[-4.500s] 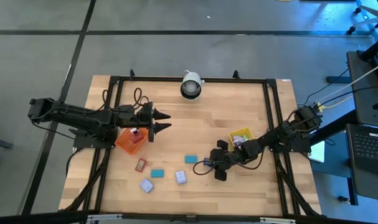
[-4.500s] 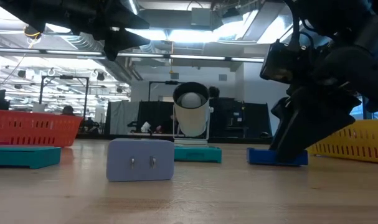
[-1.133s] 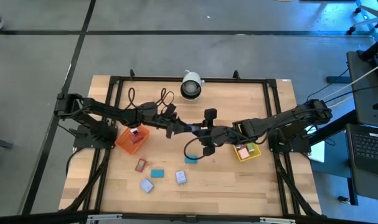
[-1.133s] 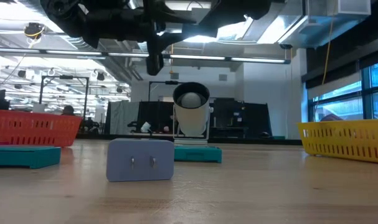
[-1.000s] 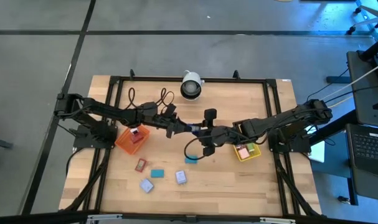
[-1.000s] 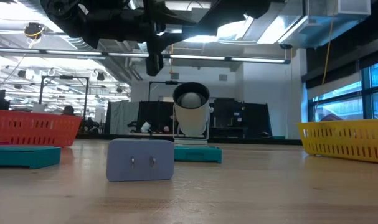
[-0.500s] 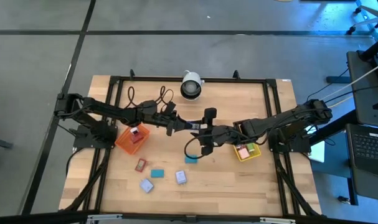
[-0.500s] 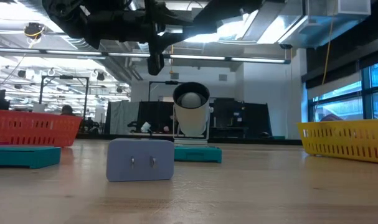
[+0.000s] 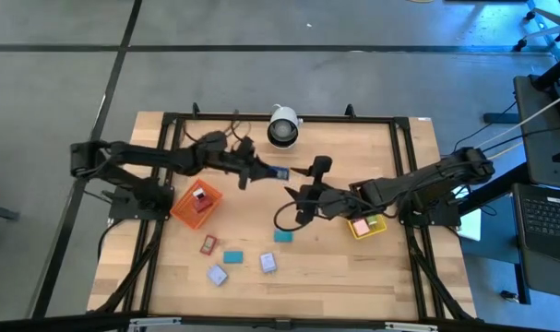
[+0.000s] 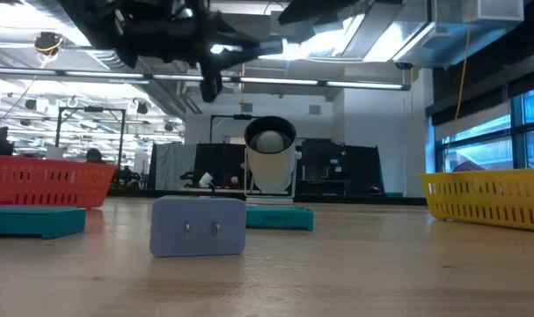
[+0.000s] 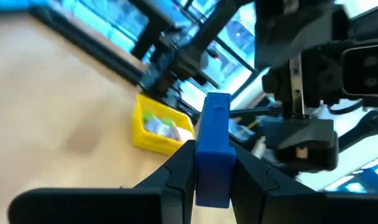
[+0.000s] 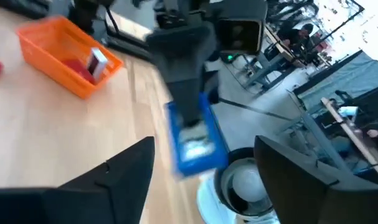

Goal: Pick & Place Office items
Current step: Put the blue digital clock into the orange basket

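Parted since a second ago | left gripper (image 11: 210,186) clamped on dark blue block (image 11: 213,149), right gripper (image 12: 201,186) spread empty | apparently light, stiff, slick; best pinched across flat faces

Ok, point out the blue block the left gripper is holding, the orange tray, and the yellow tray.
blue block (image 11: 212,149), left wrist view, its broad blue face above the fingers.
orange tray (image 9: 184,211), high view, its left rim.
yellow tray (image 9: 354,201), high view, its upper rim.
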Tool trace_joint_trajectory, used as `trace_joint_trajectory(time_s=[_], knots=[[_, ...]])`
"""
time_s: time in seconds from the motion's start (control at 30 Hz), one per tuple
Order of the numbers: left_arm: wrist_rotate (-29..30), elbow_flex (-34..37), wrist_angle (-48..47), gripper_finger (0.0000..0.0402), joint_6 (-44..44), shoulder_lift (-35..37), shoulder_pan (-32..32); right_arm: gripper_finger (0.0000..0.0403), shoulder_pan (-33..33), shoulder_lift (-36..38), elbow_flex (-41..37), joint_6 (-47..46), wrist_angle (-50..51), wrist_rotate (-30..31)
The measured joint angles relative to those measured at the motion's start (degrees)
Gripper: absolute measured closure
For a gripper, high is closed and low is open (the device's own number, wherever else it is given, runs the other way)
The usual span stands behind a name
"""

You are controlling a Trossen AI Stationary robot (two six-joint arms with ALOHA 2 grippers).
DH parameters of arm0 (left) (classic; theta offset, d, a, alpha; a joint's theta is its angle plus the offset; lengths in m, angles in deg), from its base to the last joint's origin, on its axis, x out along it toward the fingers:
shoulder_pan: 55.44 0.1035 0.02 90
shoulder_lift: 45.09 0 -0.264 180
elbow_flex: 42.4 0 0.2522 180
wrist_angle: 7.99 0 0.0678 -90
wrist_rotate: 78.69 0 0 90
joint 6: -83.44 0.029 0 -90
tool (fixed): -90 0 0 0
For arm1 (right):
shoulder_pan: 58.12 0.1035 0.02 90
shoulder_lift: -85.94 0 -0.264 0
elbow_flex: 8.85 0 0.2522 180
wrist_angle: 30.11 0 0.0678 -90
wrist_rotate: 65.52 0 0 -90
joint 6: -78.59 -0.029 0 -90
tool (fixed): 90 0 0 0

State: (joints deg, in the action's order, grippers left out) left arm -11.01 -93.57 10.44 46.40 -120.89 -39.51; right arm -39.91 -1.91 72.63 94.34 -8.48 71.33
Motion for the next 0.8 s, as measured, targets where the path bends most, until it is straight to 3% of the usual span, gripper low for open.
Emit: trace_joint_trajectory(time_s=[0.17,0.37,0.53,0.8], knots=[[2.2,0.0,-9.7,0.0333,9.4,12.2,3.1,0.0146,0.0,2.5,0.0,-6.8,-0.2,-6.6],[16.3,0.0,-34.1,0.0334,18.6,28.3,0.9,0.0147,-0.6,4.1,0.0,-19.2,-0.1,-11.8],[29.2,0.4,-48.1,0.0334,19.0,37.1,-6.0,0.0152,-0.6,4.3,0.0,-24.2,-1.3,-8.3],[43.0,8.8,-57.0,0.0334,8.1,43.4,-16.7,0.0171,-0.6,4.3,0.0,-23.8,-8.3,-6.8]])
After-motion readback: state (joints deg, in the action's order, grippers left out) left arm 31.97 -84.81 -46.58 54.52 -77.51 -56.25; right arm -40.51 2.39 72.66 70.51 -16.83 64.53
